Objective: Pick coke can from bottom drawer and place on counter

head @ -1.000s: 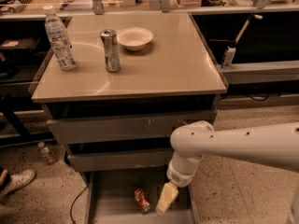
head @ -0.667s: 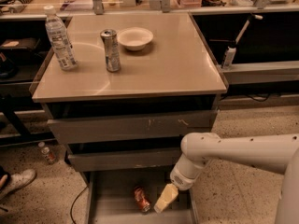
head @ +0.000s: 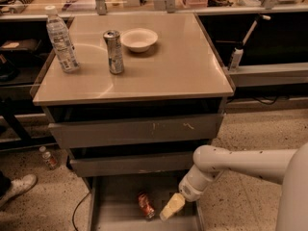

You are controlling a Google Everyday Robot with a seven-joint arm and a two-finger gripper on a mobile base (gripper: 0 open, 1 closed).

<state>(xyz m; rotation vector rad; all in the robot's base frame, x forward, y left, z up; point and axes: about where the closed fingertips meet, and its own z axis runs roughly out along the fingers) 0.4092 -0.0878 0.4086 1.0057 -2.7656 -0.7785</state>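
The coke can (head: 145, 205), small and red, lies on its side on the grey floor of the open bottom drawer (head: 120, 211). My gripper (head: 171, 207) reaches down into that drawer on a white arm from the right. Its pale fingers sit just right of the can, slightly apart from it. The counter (head: 168, 66) is the glossy beige top of the cabinet above.
On the counter stand a water bottle (head: 61, 38), a tall silver-grey can (head: 114, 51) and a white bowl (head: 138, 39). Two shallower drawers (head: 134, 129) are partly open above the bottom one. A small bottle (head: 48, 158) and a shoe (head: 17, 189) are on the speckled floor at left.
My arm has lowered and my gripper has moved slightly left toward the can. The can has not moved.
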